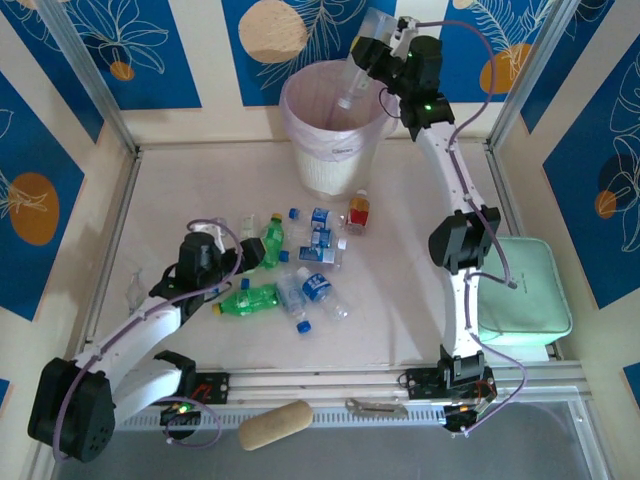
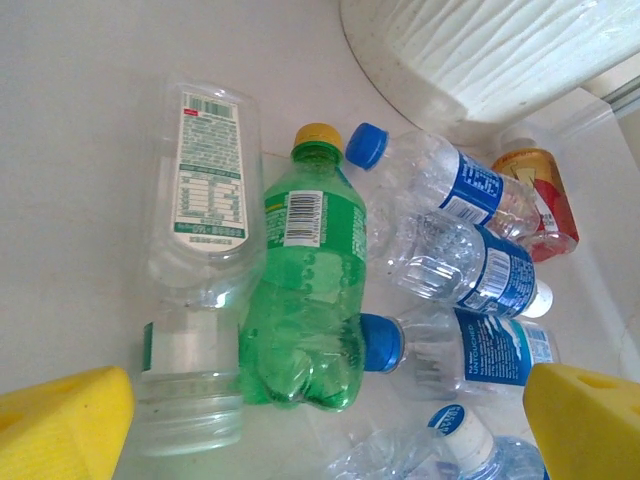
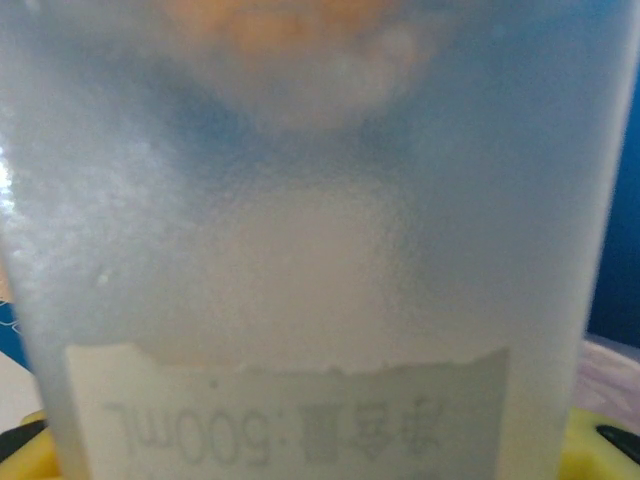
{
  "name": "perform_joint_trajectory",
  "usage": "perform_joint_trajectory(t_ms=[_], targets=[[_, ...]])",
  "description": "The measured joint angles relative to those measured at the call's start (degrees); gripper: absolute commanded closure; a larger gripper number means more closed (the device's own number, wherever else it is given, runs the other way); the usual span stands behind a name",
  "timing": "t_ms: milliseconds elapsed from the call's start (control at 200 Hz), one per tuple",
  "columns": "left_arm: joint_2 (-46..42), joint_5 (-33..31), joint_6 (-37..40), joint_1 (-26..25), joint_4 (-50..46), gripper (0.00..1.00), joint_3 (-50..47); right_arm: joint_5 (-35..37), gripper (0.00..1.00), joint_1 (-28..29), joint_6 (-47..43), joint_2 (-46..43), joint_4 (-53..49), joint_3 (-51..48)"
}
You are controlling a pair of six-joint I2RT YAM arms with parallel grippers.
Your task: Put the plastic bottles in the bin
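Right gripper [image 1: 372, 52] clamps a clear bottle [image 3: 320, 240] over the bin [image 1: 318, 165]; left gripper [image 2: 325, 420] gapes wide; I judge the green bottle [image 2: 305, 290] light, crushable, slick; I'd grip mid-body.

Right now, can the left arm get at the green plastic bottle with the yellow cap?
Probably yes: the left gripper hangs open just over the green plastic bottle, nothing above it, though a clear plastic bottle crowds one side.

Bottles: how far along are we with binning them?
Done: nothing I can confirm inside the bin. In hand: the right hand holds a clear bottle above the bin. Remaining: the pile of bottles on the table, with the open left hand over it.
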Motion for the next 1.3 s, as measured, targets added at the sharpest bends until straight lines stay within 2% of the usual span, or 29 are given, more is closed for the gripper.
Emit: perform_joint_trajectory(t_ms=[110, 275, 510, 585, 670, 780, 1120, 1301], targets=[[-1.25, -0.22, 0.0, 0.37, -1.25, 0.0, -0.44, 0.07, 0.55, 0.48, 0.26, 4.83, -2.8, 6.47], [-2.84, -0.74, 0.0, 0.87, -2.54, 0.0, -0.61, 0.35, 0.53, 1.53, 0.04, 6.49, -5.4, 6.78], [-3.39, -1.09, 0.0, 1.14, -3.15, 0.0, -0.66, 0.48, 0.4, 2.84, -1.2, 6.51, -6.08, 6.4], [-3.41, -1.09, 0.0, 1.2, -3.37, 0.0, -0.66, 0.48, 0.32, 3.06, -1.79, 6.51, -6.19, 6.4], [-3.41, -1.09, 0.0, 1.25, -3.56, 0.0, -0.66, 0.52, 0.13, 3.15, -2.14, 6.51, -6.38, 6.4], [-3.41, -1.11, -0.02, 1.25, -3.78, 0.0, -0.66, 0.98, 0.0, 3.15, -3.1, 6.51, -7.02, 6.4], [-3.69, -1.7, -0.09, 1.44, -4.44, 0.0, -0.66, 1.95, 0.01, 3.17, -4.42, 5.99, -11.67, 6.34], [-3.74, -3.02, -0.7, 2.25, -5.62, 0.0, -0.66, 7.08, 0.01, 3.87, -6.78, -0.81, -18.12, 0.59]])
